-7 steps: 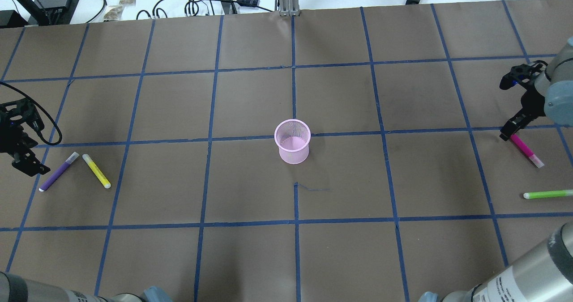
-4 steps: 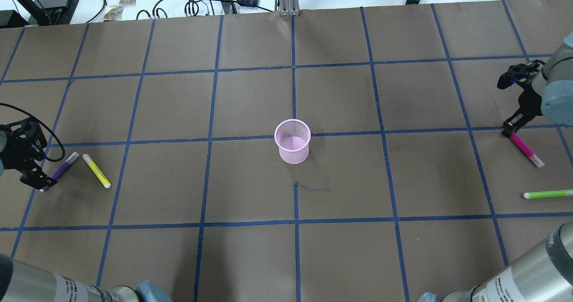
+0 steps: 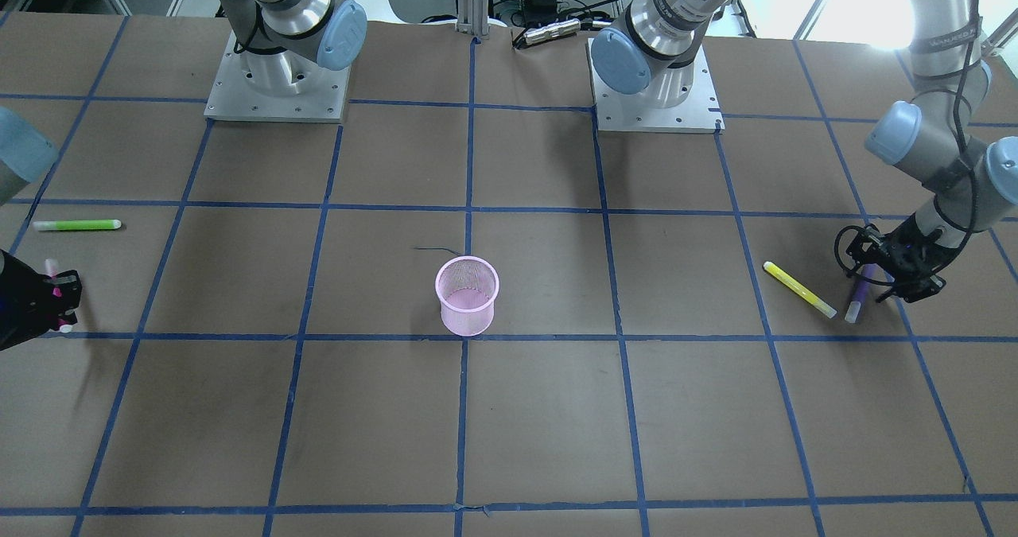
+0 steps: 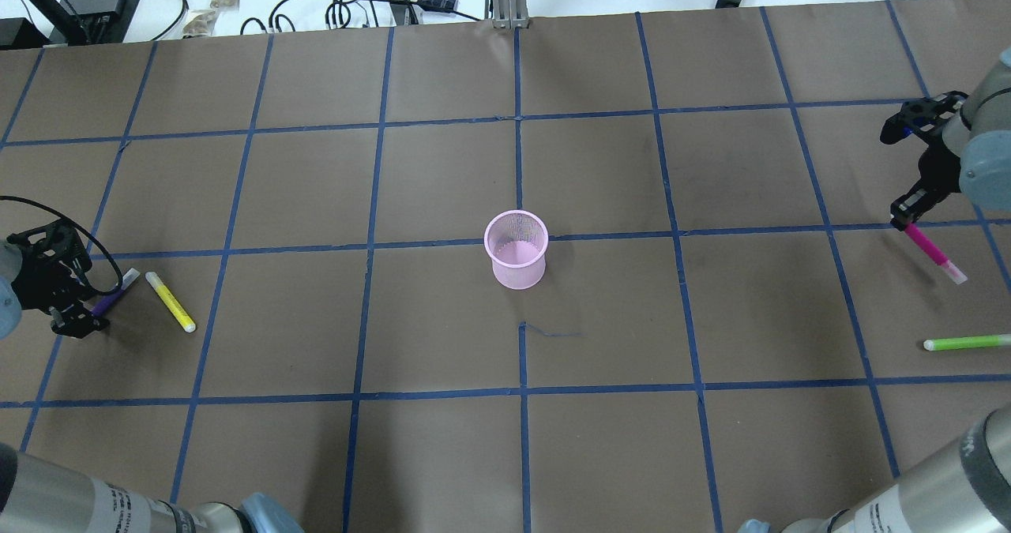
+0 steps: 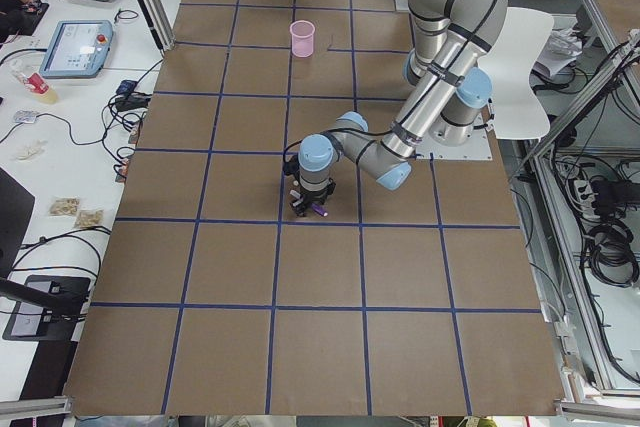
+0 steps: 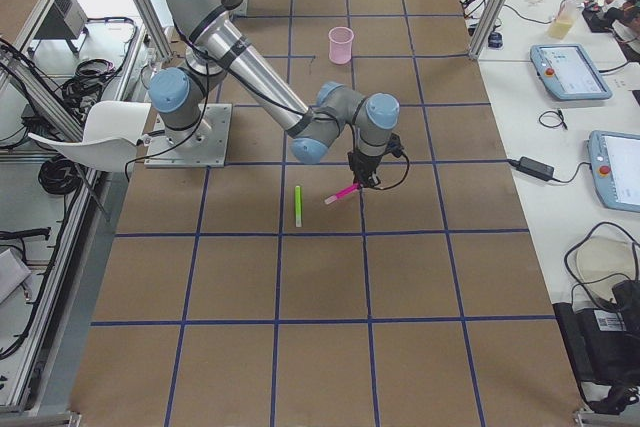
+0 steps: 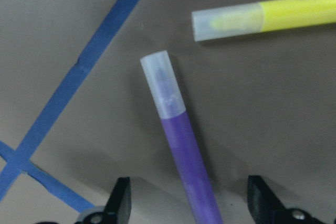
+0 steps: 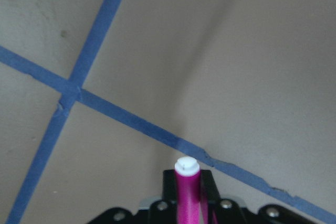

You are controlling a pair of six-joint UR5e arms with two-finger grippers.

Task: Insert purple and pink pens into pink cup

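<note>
The pink mesh cup (image 4: 516, 260) stands upright at the table's middle, also in the front view (image 3: 468, 306). The purple pen (image 4: 113, 294) lies at the far left; in the left wrist view it (image 7: 181, 145) runs between the spread fingers. My left gripper (image 4: 79, 317) is open, low over the pen's rear end, jaws on either side. My right gripper (image 4: 904, 221) is shut on the back end of the pink pen (image 4: 936, 257), which hangs tilted a little above the table. The right wrist view shows the pink pen (image 8: 187, 192) clamped between the fingers.
A yellow pen (image 4: 170, 302) lies just right of the purple one, close to it in the left wrist view (image 7: 268, 17). A green pen (image 4: 965, 343) lies at the near right. Cables and boxes sit beyond the table's far edge. Blue tape lines grid the brown table.
My left gripper has moved right and down over the purple pen's rear end. My right gripper has risen slightly with the pink pen, lifting it off the table.
</note>
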